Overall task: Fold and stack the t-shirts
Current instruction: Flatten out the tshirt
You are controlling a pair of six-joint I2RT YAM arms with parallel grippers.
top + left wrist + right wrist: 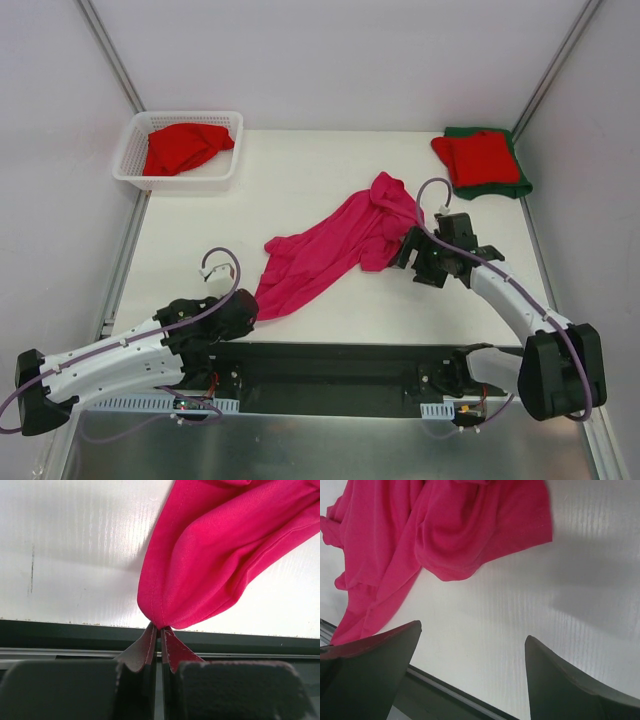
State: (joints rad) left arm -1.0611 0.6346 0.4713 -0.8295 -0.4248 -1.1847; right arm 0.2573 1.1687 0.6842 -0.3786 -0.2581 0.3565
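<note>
A magenta-pink t-shirt [330, 245] lies crumpled in a long diagonal across the middle of the table. My left gripper [247, 312] is shut on its near lower corner; the wrist view shows the hem [161, 619] pinched between the closed fingertips. My right gripper [408, 250] stands open just right of the shirt's upper end, with only bare table between its fingers [395, 645] and the pink cloth [445, 535] beyond them. A folded red t-shirt [478, 157] rests on a folded dark green one [520, 186] at the back right. Another red t-shirt [185, 147] lies in the basket.
A white lattice basket [132, 150] stands at the back left corner. The table's dark front edge [330, 350] runs between the arm bases. Grey walls close in the table on both sides and behind.
</note>
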